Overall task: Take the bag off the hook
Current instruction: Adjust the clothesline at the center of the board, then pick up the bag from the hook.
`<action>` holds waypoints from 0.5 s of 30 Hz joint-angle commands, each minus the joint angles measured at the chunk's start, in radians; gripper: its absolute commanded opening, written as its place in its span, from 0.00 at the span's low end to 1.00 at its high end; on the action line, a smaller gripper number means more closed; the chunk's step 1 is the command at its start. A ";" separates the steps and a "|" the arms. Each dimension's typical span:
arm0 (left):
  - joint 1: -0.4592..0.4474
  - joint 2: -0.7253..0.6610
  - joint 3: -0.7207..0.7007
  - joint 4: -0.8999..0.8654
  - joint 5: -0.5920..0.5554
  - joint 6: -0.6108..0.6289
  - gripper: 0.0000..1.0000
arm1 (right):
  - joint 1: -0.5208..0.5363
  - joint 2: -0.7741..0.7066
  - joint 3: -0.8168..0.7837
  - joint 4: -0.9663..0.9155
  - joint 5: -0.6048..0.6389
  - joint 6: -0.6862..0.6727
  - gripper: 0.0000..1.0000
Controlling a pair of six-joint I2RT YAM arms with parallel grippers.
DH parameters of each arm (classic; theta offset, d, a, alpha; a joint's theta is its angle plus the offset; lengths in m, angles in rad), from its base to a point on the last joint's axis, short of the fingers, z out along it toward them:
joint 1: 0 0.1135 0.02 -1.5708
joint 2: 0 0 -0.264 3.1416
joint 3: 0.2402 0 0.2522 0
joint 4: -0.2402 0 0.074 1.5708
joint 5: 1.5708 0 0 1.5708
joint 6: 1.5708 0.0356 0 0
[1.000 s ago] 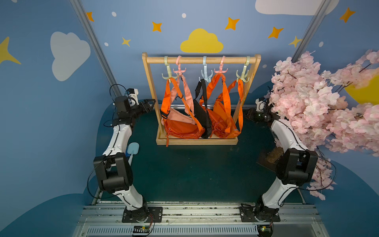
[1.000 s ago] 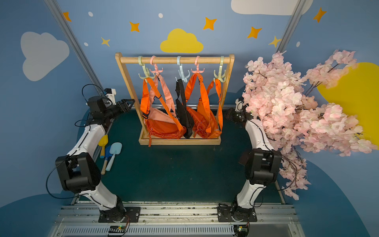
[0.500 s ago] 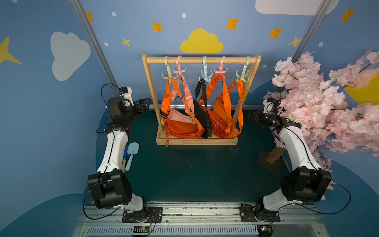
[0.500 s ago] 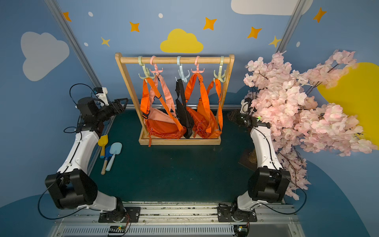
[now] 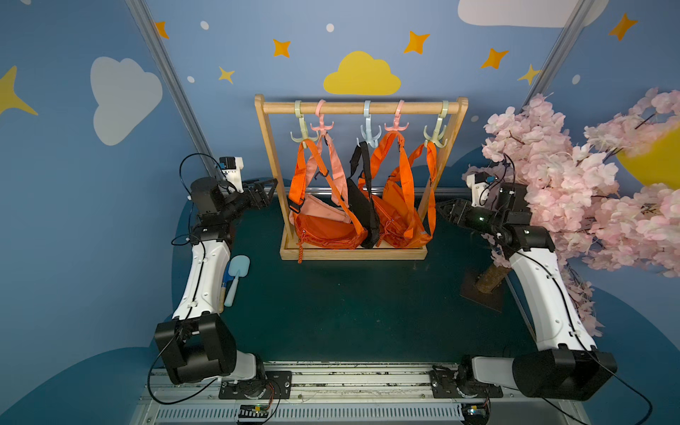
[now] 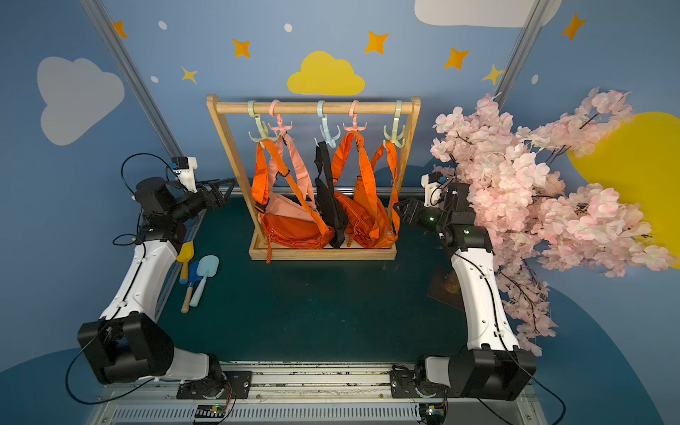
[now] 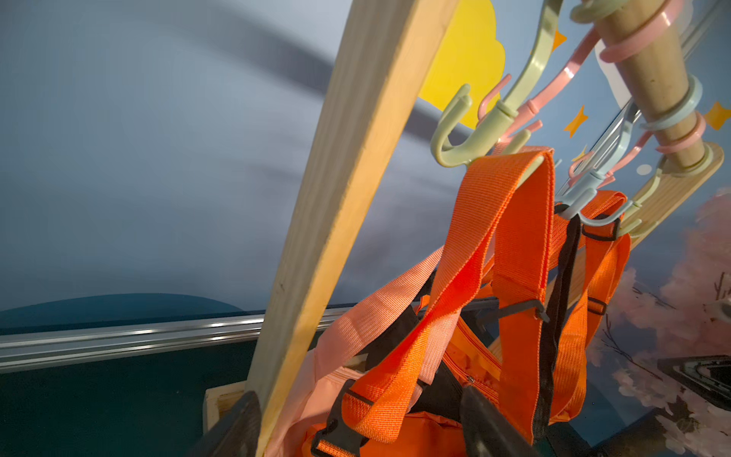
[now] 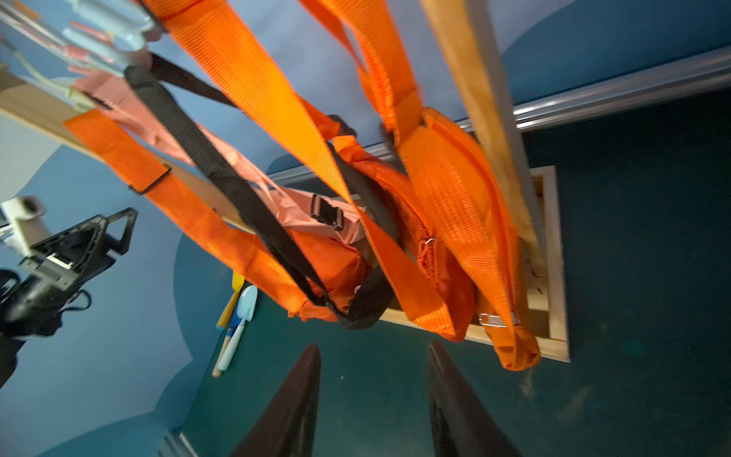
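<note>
Blue painted walls (image 5: 73, 228) enclosed the dark green surface (image 5: 349, 312), where the bags (image 5: 325, 232) hung by their straps from hooks (image 5: 304, 137) on a wooden rack (image 5: 362, 107). Left claw (image 5: 265, 189) and right claw (image 5: 443, 210) flanked the rack, the left spread wide, the right partly open, both empty, probably placed to lift a strap free.

Top pair: you had them mounted high over the front rail (image 5: 360, 379), angled down and forward, far enough back that both top views shared the whole table (image 5: 349, 312) and wooden rack (image 5: 353, 254). Left wrist: set close beside the rack's left post (image 7: 356, 158), tilted upward toward the hooks (image 7: 470, 142). Right wrist: close at the opposite end, facing back across the hanging bags (image 8: 447, 205) to the left gripper (image 8: 126, 231).
</note>
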 commanded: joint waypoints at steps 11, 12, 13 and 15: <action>-0.075 -0.053 0.058 -0.095 0.135 0.174 0.79 | 0.211 -0.021 -0.041 0.169 -0.118 -0.169 0.44; -0.078 -0.054 0.063 -0.101 0.140 0.182 0.79 | 0.231 -0.019 -0.035 0.177 -0.110 -0.189 0.43; -0.081 -0.054 0.066 -0.105 0.143 0.188 0.78 | 0.245 -0.016 -0.029 0.182 -0.103 -0.205 0.43; -0.089 -0.050 0.073 -0.105 0.154 0.199 0.78 | 0.278 -0.009 -0.021 0.206 -0.093 -0.235 0.42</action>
